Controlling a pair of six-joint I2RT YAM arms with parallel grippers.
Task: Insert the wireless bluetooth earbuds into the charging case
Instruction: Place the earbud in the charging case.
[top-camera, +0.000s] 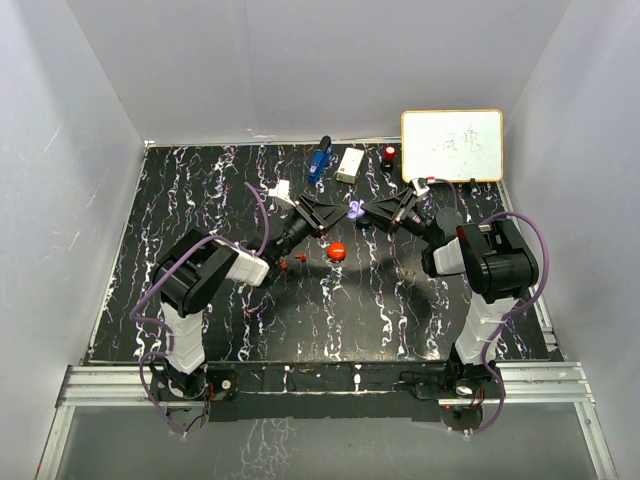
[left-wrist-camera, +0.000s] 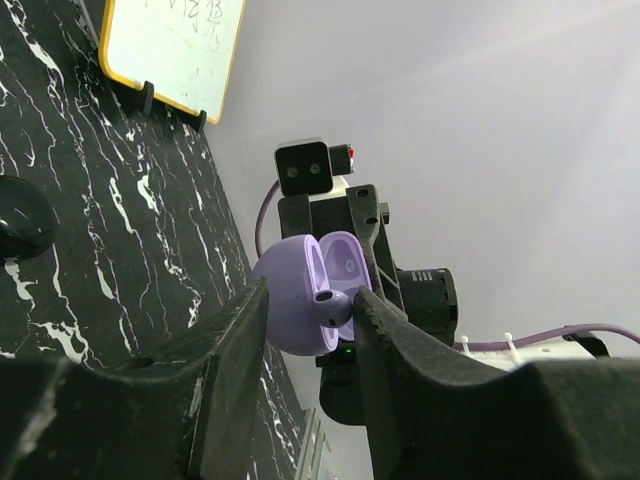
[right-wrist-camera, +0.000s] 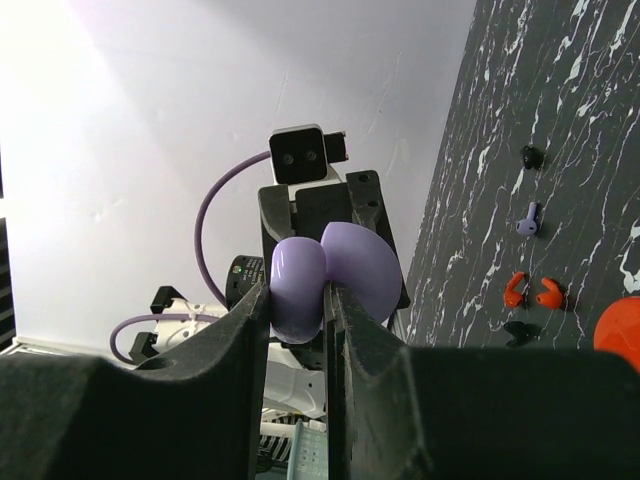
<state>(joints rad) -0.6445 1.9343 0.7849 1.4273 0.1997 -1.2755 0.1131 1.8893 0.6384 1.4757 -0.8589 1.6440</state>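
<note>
Your right gripper (right-wrist-camera: 298, 300) is clamped on the open purple charging case (right-wrist-camera: 350, 265), held up mid-table. One purple earbud (left-wrist-camera: 332, 303) sits at the case's mouth, between your left gripper's (left-wrist-camera: 310, 300) parted, seemingly empty fingers. Seating looks unfinished, so next press it home. A second purple earbud (right-wrist-camera: 527, 218) waits on the table (right-wrist-camera: 560, 120).

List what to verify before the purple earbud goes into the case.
1. Purple charging case clamped in the right gripper: ok.
2. Case lid open, cavity facing the left gripper: ok.
3. Purple earbud at the case mouth, between the left fingers: ok.
4. Firm left grip on that earbud: no, the fingers are parted.
5. Earbud lined up with its socket: cannot tell, the socket is hidden.
6. Second purple earbud located: ok, it lies loose on the table.
</note>
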